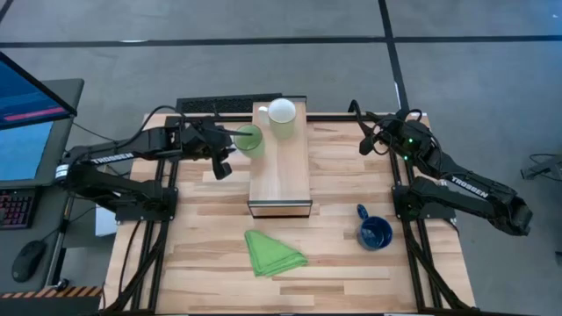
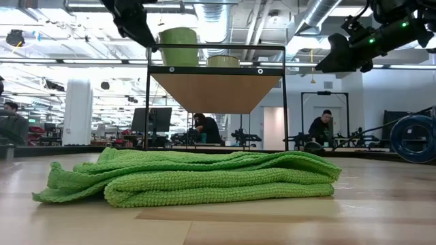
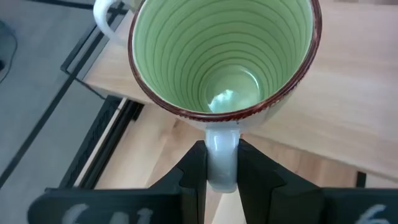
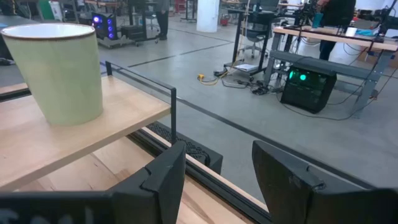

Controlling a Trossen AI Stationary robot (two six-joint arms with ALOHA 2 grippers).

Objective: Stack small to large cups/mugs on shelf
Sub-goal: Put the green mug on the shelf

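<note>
The shelf [image 1: 281,171] stands mid-table. The small white mug [image 1: 282,114] rests by its base at the shelf's far end and also shows in the right wrist view [image 4: 59,71]. My left gripper [image 1: 230,140] is shut on the light green mug [image 3: 224,56], which is at the shelf's left edge, near the white mug. The dark blue mug [image 1: 375,233] stands on the table, right of the shelf's near end. My right gripper [image 4: 214,168] is open and empty, right of the shelf's far end. My left gripper pinches the green mug's white handle [image 3: 221,155] between its two fingers [image 3: 193,174]. The fingers come from the table's left, slanting down. The mug is upright, mouth up, over the shelf's left edge [image 1: 255,154]. I cannot tell whether its base touches the shelf top.
A folded green cloth [image 1: 272,253] lies on the table near the front, before the shelf's dark open end [image 1: 281,209]. The slatted tabletop [image 1: 351,175] shows bare wood between the shelf and the right arm. People sit at desks in the room beyond [image 2: 320,129].
</note>
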